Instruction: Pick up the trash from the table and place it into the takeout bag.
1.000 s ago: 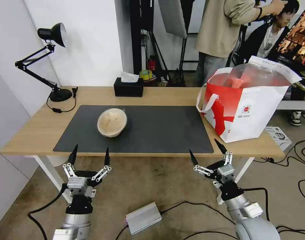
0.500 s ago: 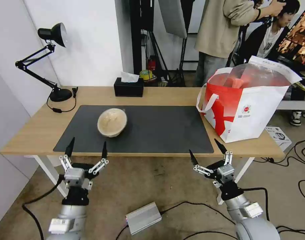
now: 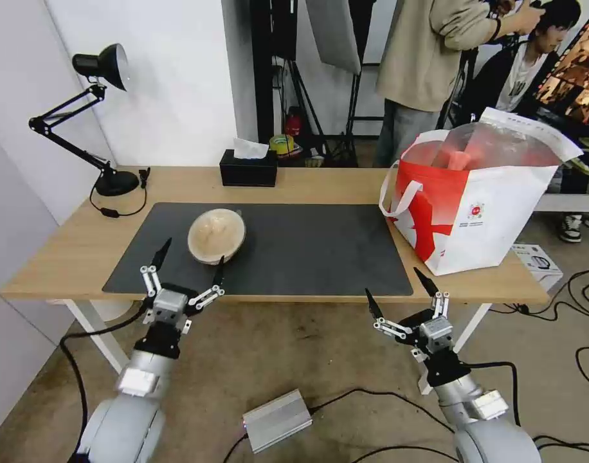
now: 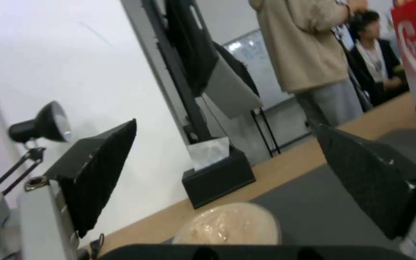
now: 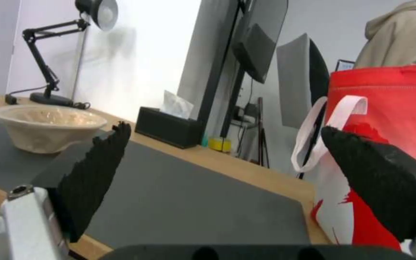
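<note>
1. Fingers of the left gripper point(image 3: 189, 260) are spread wide with nothing between them; it is held over the near edge of the dark grey mat point(image 3: 320, 251), just short of the tan round bowl point(image 3: 217, 235).
2. Fingers of the right gripper point(image 3: 400, 289) are likewise apart and empty; that arm is parked below the near table point(image 3: 63, 251) edge, near the takeout bag point(image 3: 481, 212).
3. The tan bowl is seen upright on the mat, left of centre, well apart from the bag at the right end of the table. A reddish item is seen through the bag's clear top flap; what it is cannot be told.
4. Risk: the bowl looks light and its wall is rounded, so a pinch on the rim is judged likely to slip or tip it.
5. Risk: if the left fingertips are driven in too low, the mat could be snagged or the bowl pushed away toward the black tissue box point(image 3: 248, 169).
6. Risk: the bag is soft-sided, so a bowl released off-centre could catch on the flap or the white strap handle point(image 3: 397, 193) and fall outside.
7. Writing: a small round red logo point(image 3: 476, 210) with tiny lines under it is seen on the bag's white side; none of it can be read. No other brand or label is legible.
</note>
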You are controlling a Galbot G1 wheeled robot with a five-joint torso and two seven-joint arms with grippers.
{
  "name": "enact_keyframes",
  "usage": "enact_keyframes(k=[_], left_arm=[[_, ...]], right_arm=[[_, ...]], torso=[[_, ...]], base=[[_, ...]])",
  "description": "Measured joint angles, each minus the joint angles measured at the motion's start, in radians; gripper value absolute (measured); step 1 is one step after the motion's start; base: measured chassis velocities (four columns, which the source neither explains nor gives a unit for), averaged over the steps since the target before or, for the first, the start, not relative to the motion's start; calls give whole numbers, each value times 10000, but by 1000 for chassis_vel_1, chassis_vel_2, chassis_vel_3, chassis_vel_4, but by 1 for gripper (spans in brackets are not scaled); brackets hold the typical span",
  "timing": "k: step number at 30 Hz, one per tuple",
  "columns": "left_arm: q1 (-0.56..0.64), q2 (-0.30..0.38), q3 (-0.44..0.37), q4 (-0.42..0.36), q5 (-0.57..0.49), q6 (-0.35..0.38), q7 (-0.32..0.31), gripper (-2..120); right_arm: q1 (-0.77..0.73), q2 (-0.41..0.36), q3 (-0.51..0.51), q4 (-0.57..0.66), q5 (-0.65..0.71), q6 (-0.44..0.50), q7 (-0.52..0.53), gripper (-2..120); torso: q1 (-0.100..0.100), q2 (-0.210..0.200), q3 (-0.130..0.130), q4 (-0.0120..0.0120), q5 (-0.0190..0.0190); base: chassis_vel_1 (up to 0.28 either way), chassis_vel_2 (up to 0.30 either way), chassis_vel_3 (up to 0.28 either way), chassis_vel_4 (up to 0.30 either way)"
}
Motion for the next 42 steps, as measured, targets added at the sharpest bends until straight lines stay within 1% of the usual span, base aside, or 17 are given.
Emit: enact_keyframes(k=[1, 6, 10, 11, 15, 16, 19, 20, 24, 26, 27, 29, 31, 34, 35, 37, 42], left_arm=[[0, 0, 0, 0, 0, 0, 0, 100], [-749, 505, 314, 454, 14, 397, 83, 100], [-1678, 1134, 847, 1086, 78, 603, 379, 100], [-1678, 1134, 847, 1086, 78, 603, 379, 100], [-2405, 1722, 1371, 1374, 52, 1026, 491, 100], [-2405, 1722, 1371, 1374, 52, 1026, 491, 100], [-2890, 2273, 1729, 1484, -153, 1409, 636, 100], [-2890, 2273, 1729, 1484, -153, 1409, 636, 100], [-3594, 3094, 2355, 1694, -594, 1759, 784, 100], [-3695, 3187, 2452, 1740, -634, 1775, 801, 100], [-4073, 3464, 2806, 1897, -772, 1852, 839, 100], [-4536, 3734, 3232, 2029, -965, 2038, 921, 100], [-4683, 3804, 3347, 2072, -1031, 2123, 987, 100], [-5127, 4061, 3646, 2229, -1145, 2649, 1471, 100], [-5127, 4061, 3646, 2229, -1145, 2649, 1471, 100], [-5374, 4188, 3758, 2307, -1172, 3072, 1709, 100], [-6008, 4400, 4056, 2442, -1340, 3672, 2160, 100]], right_arm=[[0, 0, 0, 0, 0, 0, 0, 100], [0, 0, 0, 2, 2, 0, 3, 100], [0, 0, 0, 2, 2, 0, 6, 100], [0, 0, 0, 2, 2, 0, 6, 100], [0, 0, 0, 2, 2, -2, 7, 100], [0, 0, 0, 2, 2, -2, 7, 100], [0, 0, 0, 3, 2, -3, 7, 100], [0, 0, 0, 3, 2, -3, 7, 100], [0, -1, 0, 2, 2, -5, 7, 100], [0, -1, 0, 3, 2, -5, 7, 100], [0, -1, 0, 3, 2, -5, 7, 100], [0, 0, 1, 2, 2, -5, 8, 100], [0, 0, 0, 3, 2, -5, 7, 100], [0, 0, 0, 3, 2, -6, 8, 100], [0, 0, 0, 3, 2, -6, 8, 100], [0, -1, 0, 3, 2, -6, 7, 100], [0, 0, 0, 2, 3, -7, 7, 100]], torso=[[0, 0, 0, 0, 0], [1, -1, 0, 0, -1], [0, -1, 0, 0, -1], [0, -1, 0, 0, -1], [0, 0, 0, 1, -1], [0, 0, 0, 1, -1], [0, -1, 0, 0, 0], [0, -1, 0, 0, 0], [0, 0, 0, 1, 0], [0, -1, 0, 1, 0], [0, -1, 0, 1, 0], [0, 0, 0, 0, 0], [0, -1, 0, 0, 0], [0, 0, -1, -1, 0], [0, 0, -1, -1, 0], [0, -1, -1, 2, -1], [0, -1, -1, 0, 1]], base=[[0, 0, 0, 0], [0, 0, 0, 0], [0, 0, 0, 0], [0, 0, 0, 0], [0, 0, 0, 0], [0, 0, 0, 0], [0, 0, 0, 0], [0, 0, 0, 0], [0, 0, 0, 0], [0, 0, 0, 0], [0, 0, 0, 0], [0, 0, 0, 0], [0, 0, 0, 0], [0, 0, 0, 0], [0, 0, 0, 0], [0, 0, 0, 0], [0, 0, 0, 0]])
